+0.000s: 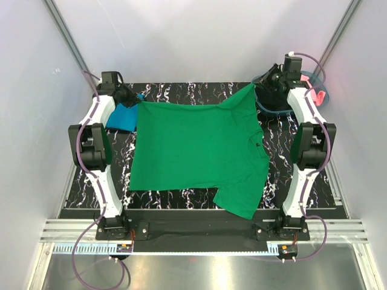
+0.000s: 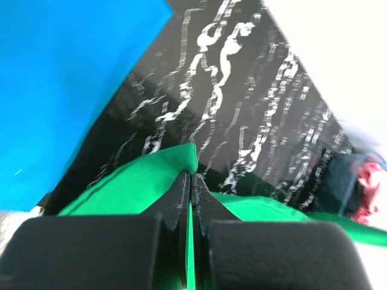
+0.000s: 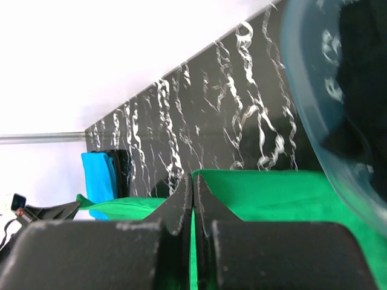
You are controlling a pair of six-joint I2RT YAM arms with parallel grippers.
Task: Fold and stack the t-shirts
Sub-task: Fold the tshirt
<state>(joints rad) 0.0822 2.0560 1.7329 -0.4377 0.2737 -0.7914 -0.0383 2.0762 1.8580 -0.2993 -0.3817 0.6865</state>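
Top external, whole green t-shirt [image 1: 193,151], wrists, pinched edges

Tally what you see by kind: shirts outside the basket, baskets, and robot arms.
Shirts outside the basket: 2, green t-shirt and blue t-shirt
Baskets: 1
Arms: 2, left arm and right arm
Total: 5

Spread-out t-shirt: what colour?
The t-shirt is bright green, clearest in the top external view.
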